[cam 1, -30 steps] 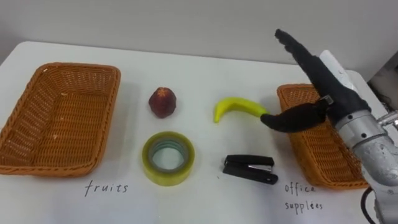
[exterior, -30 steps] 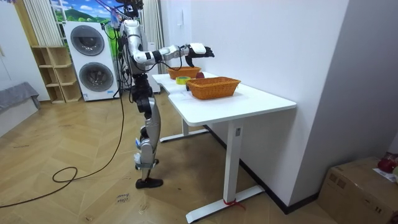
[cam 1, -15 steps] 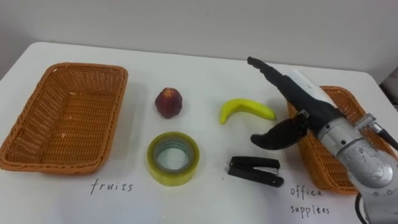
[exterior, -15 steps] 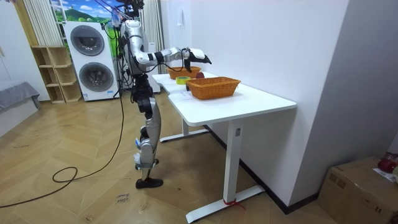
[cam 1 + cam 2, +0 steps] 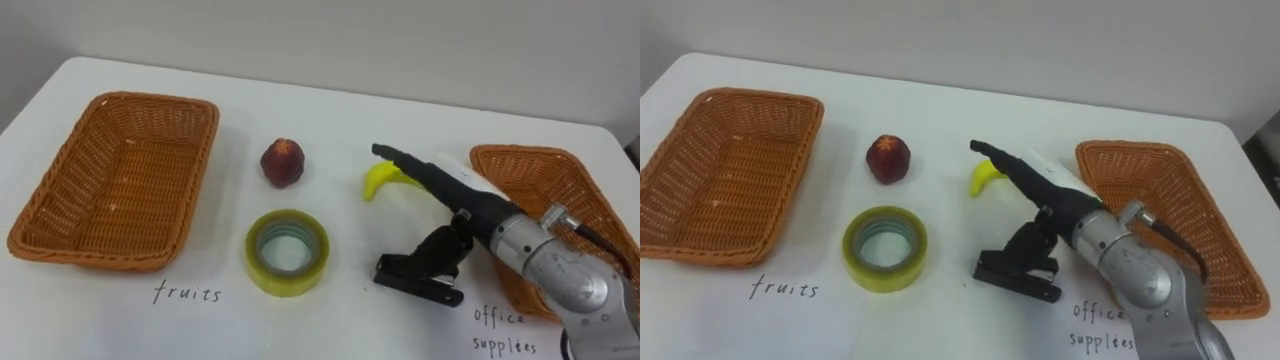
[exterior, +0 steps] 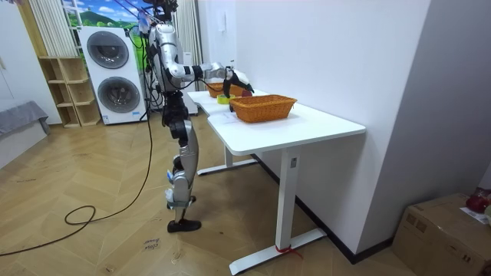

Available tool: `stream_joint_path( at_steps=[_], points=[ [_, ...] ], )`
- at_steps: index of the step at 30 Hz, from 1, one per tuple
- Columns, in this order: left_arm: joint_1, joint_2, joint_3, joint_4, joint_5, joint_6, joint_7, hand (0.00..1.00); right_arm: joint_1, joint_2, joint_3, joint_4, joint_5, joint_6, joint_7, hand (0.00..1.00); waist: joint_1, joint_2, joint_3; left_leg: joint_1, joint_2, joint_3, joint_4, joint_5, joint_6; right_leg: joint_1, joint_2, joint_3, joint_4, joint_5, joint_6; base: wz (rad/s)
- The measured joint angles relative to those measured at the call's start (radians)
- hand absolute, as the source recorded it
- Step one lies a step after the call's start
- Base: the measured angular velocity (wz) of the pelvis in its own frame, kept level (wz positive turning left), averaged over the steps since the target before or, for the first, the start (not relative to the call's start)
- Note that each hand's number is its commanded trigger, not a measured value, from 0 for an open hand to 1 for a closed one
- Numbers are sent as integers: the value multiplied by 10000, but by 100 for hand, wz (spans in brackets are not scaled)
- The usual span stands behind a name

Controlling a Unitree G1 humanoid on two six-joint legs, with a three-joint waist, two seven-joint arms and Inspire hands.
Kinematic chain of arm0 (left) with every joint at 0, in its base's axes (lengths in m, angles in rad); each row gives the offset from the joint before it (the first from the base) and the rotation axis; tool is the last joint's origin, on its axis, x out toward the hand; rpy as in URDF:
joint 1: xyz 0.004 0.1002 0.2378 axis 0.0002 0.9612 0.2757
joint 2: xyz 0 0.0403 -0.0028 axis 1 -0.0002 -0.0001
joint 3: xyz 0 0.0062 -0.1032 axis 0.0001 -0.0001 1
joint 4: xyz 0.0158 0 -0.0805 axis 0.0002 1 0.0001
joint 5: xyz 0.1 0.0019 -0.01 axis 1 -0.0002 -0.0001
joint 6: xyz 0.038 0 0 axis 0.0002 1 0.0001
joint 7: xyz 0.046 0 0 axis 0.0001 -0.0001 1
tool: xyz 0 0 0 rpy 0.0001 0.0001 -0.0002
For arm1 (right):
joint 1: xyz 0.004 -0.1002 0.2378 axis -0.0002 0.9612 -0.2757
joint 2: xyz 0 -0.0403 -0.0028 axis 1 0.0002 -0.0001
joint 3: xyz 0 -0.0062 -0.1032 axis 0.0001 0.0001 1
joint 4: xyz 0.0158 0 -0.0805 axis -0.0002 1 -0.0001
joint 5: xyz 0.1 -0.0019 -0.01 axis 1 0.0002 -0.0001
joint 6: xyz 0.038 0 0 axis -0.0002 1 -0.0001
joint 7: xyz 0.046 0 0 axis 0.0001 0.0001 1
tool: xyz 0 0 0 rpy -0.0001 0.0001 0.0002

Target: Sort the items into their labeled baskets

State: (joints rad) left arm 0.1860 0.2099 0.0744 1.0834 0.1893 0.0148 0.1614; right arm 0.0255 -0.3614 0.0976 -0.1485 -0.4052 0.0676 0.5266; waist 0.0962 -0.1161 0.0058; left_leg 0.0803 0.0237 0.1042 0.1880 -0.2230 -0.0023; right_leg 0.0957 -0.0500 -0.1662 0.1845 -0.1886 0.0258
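My right hand [image 5: 478,203] reaches in from the right, open, with straight fingers stretched over the yellow banana [image 5: 381,181] and partly hiding it. Its thumb points down over the middle of the black stapler [image 5: 414,282], which lies flat on the white table. A roll of yellowish tape [image 5: 287,252] lies left of the stapler. A red round fruit [image 5: 283,162] sits behind the tape. The empty wicker basket [image 5: 120,185] marked "fruits" stands at the left. The empty basket [image 5: 540,175] marked "office supplies" stands at the right, behind my forearm.
In the room view I stand at the table's [image 6: 307,123] far end with my right arm out over it. The nearer wicker basket [image 6: 263,107] sits mid-table. A wall runs along the table's far side.
My right hand has come down and to the left, from above the right basket to the stapler, with its thumb now over it. The camera has shifted a little.
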Motion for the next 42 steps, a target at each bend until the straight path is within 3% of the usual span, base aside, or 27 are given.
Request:
stream_joint_path(
  at_steps=[6, 19, 23, 42],
  points=[
    [-90, 0, 6, -2, -1, 15, 10, 0, 131, 0, 1, 708, -95, 358, 330, 0, 123, 10, 7, -4, 0, -7, -36, -1, 0, -19, 8, -22, -1, 4, 1, 0],
    [-219, -7, 130, -15, 13, 289, -36, 0, 397, 15, 2, 841, -380, 528, 737, 0, 205, -36, 8, 2, -5, -33, -49, 1, 2, -67, 4, -34, -21, 4, 1, 0],
    [-346, 22, 223, -33, -3, 294, -213, 0, 367, 20, 4, 947, -658, 536, 682, 0, 214, -163, 62, -60, -16, -100, 11, 2, 3, -71, -8, -54, -10, 4, 1, 4],
    [-354, 15, 222, -264, -23, 312, -160, 0, 367, 57, 1, 935, -1994, 745, 665, 0, 204, -161, 38, -23, -20, -196, 11, 3, 6, 38, -1, -130, -2, 17, -5, 0]
  ],
)
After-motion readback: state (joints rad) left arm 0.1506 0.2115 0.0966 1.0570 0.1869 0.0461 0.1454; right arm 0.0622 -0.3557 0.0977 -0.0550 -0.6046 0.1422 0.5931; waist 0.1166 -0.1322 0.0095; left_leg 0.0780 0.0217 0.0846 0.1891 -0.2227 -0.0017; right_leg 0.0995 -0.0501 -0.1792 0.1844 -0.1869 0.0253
